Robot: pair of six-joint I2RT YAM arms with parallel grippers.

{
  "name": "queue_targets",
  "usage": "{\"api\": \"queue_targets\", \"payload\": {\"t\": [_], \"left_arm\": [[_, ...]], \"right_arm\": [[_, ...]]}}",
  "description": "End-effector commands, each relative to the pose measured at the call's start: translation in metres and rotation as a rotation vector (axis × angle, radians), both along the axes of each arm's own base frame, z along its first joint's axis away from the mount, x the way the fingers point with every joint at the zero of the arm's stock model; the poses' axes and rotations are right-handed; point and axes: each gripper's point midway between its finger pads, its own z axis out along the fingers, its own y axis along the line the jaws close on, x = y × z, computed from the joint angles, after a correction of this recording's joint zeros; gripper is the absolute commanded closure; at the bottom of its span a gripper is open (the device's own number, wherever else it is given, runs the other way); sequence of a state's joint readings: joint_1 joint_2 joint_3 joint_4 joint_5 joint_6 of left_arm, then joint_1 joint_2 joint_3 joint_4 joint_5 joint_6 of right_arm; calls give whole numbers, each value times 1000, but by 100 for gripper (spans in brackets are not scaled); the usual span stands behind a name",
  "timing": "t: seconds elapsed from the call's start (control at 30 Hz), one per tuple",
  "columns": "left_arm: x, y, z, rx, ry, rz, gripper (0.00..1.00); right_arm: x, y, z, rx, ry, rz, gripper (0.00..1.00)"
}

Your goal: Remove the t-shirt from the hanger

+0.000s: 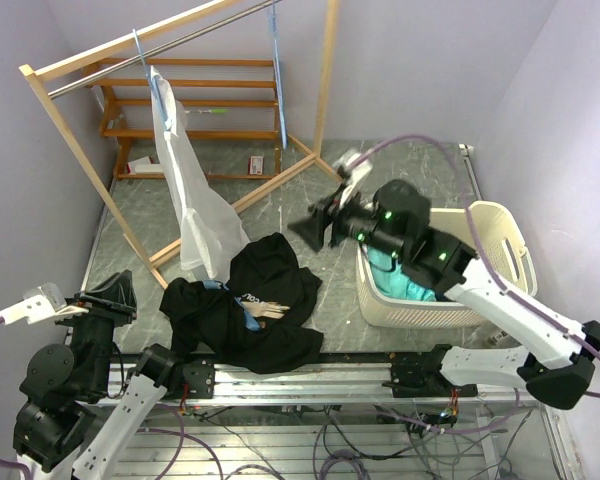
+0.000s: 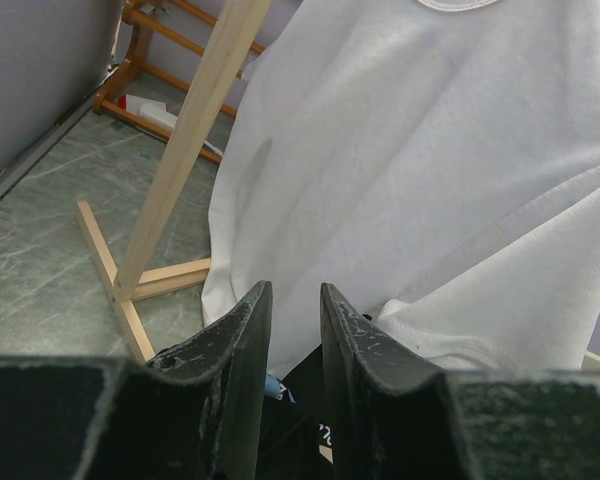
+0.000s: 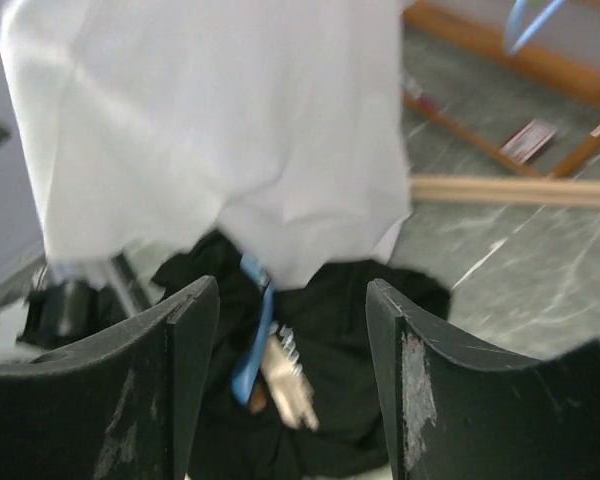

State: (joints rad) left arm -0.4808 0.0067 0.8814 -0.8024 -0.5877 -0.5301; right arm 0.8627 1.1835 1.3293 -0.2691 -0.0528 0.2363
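Holds the right tool (image 3: 290,290) wide open, gripping nothing, raised over the bench (image 1: 380,170) beside the basket (image 1: 500,230) and aimed at the black t-shirt (image 1: 270,290)

Has the left tool (image 2: 292,295) parted only by a narrow gap, empty as well, raised at the near left corner, facing the white shirt (image 2: 430,180) hanging from the rack (image 1: 80,150)

Finds the black t-shirt crumpled on the bench by the near edge, touching the white shirt's hem, long axis running left to right in the top view, collar direction impossible to tell, hanger (image 3: 280,375) lying across its middle
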Motion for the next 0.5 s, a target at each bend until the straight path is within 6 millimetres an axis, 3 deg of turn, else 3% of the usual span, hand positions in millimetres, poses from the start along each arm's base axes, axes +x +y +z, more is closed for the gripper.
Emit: {"api": "queue_targets", "payload": {"t": [0.0,0.2,0.47], "left_arm": [[-1,5,-2,-16,1,31,63],[-1,6,-2,-20,3,37,64],[-2,9,-3,-28,6,51,64]], "right_arm": [[-44,22,-106,-184,178,71,37],[-88,41,-195,-308,260,95,20],[-125,83,-247,-380,298,214,15]]}}
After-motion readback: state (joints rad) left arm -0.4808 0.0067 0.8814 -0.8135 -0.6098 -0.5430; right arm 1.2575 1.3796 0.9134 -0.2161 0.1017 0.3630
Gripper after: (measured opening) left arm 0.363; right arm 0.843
